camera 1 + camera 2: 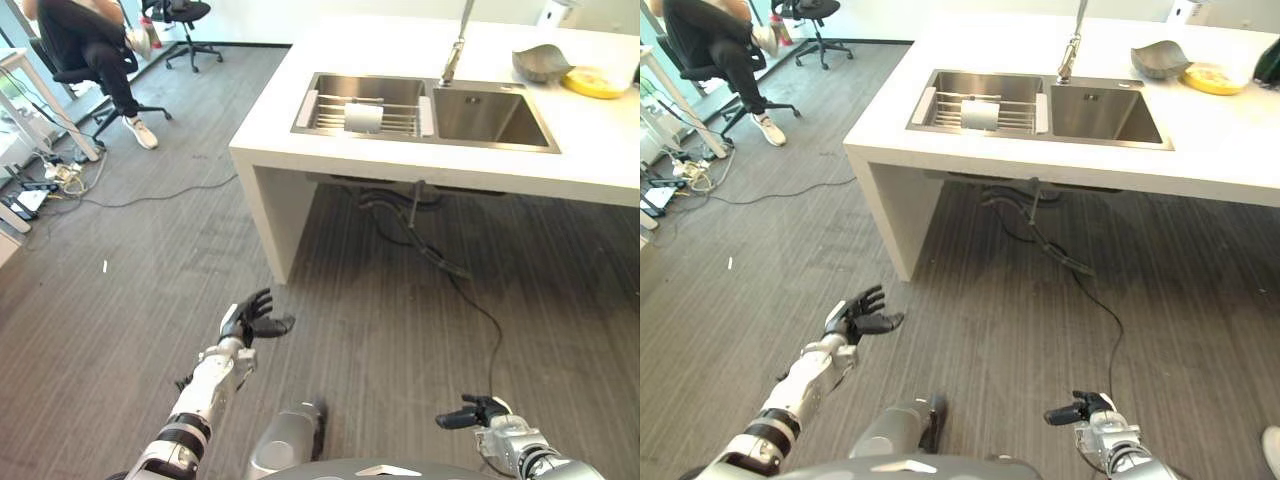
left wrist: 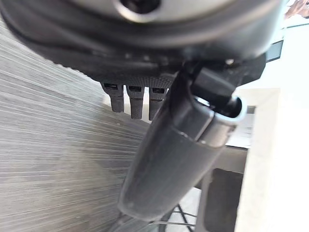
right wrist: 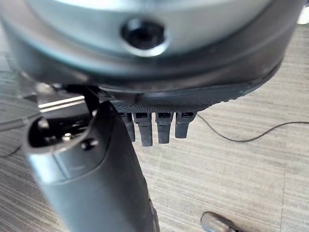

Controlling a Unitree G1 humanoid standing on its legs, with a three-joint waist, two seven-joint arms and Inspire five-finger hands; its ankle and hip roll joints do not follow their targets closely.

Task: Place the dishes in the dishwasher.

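Observation:
A white counter (image 1: 600, 150) with a double steel sink (image 1: 480, 115) stands ahead. A pale cup (image 1: 364, 117) lies on the wire rack (image 1: 330, 120) across the sink's left basin. On the counter's far right sit a grey bowl (image 1: 541, 62) and a yellow dish (image 1: 594, 83). My left hand (image 1: 250, 322) hangs over the floor well short of the counter, fingers relaxed and holding nothing. My right hand (image 1: 478, 413) is low at the right, also open and holding nothing. In each wrist view the fingers (image 2: 135, 100) (image 3: 157, 127) stand straight over grey floor.
A person sits on a black office chair (image 1: 70, 70) at the far left, with a second chair (image 1: 185, 20) behind. Cables and a power strip (image 1: 45, 185) lie on the floor at left. A black cable (image 1: 470, 300) trails from under the counter. A tap (image 1: 455, 45) rises behind the sink.

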